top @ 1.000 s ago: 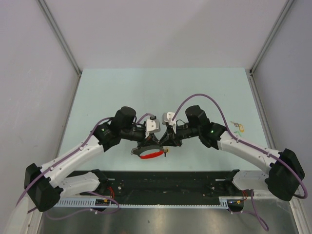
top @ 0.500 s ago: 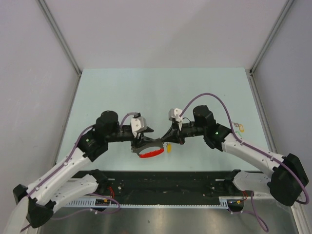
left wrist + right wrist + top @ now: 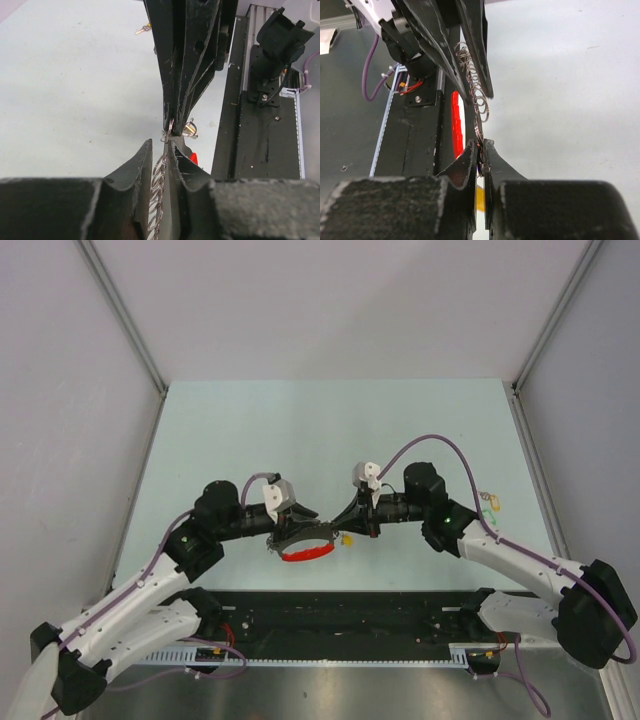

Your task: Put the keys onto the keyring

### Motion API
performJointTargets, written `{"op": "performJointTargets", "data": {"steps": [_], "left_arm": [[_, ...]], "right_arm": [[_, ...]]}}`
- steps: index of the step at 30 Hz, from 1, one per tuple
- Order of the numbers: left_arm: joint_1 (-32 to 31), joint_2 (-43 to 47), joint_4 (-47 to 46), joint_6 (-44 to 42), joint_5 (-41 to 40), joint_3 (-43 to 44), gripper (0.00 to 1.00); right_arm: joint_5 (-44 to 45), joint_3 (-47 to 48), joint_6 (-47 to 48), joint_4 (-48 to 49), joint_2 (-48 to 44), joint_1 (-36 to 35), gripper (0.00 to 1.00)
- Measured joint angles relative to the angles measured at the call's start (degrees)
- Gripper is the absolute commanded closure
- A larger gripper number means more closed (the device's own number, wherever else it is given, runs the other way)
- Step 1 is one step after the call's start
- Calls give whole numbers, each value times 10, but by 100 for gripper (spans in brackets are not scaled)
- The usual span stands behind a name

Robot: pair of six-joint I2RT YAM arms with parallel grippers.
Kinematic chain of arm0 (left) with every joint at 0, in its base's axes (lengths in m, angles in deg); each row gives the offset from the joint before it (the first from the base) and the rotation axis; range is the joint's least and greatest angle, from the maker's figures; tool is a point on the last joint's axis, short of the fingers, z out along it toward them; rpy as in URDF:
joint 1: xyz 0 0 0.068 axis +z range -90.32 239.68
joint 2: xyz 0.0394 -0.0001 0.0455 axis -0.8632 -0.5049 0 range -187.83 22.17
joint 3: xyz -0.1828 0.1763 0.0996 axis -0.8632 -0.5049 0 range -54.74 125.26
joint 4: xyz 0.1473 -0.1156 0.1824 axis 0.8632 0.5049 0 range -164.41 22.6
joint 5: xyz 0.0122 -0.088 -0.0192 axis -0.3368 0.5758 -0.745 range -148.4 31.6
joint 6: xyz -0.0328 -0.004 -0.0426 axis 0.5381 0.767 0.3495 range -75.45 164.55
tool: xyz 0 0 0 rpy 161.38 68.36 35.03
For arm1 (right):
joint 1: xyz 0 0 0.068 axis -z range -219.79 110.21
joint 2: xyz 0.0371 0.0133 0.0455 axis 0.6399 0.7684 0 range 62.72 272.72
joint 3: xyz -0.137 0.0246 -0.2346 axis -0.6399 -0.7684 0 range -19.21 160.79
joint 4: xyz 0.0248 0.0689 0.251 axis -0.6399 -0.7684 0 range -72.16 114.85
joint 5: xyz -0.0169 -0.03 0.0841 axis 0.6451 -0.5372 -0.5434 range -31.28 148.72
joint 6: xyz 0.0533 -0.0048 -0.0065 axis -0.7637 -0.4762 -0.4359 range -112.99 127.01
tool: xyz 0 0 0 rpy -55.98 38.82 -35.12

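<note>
The keyring is a red curved band (image 3: 307, 554) with a chain of thin silver rings (image 3: 159, 180). It hangs between both grippers above the table's near edge. My left gripper (image 3: 160, 146) has the chain between its narrow jaws, closing on it. Tip to tip with it, my right gripper (image 3: 480, 146) is shut on thin metal at the chain's end. A key's yellow head (image 3: 347, 538) hangs just under those tips. The top view shows the left gripper (image 3: 310, 525) and the right gripper (image 3: 338, 527) almost touching. Another of the keys (image 3: 489, 502) lies on the table at the right.
The pale green table (image 3: 330, 430) stretches away behind the arms. A black rail with cables (image 3: 340, 615) runs along the near edge under the grippers. Grey walls (image 3: 80, 440) close in both sides. The key on the table shows small in the left wrist view (image 3: 143, 30).
The left arm drew back leftward; its gripper opened and is closing again on the ring chain. The right gripper closed and rose slightly. The yellow key head now hangs in view.
</note>
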Motion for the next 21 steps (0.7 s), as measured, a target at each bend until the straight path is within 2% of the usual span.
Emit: {"op": "performJointTargets", "data": {"steps": [21], "left_arm": [[-6,-31,-48,7,19,-11,82]], "right_arm": [[11,-10,-22,33,-9,-1,100]]}}
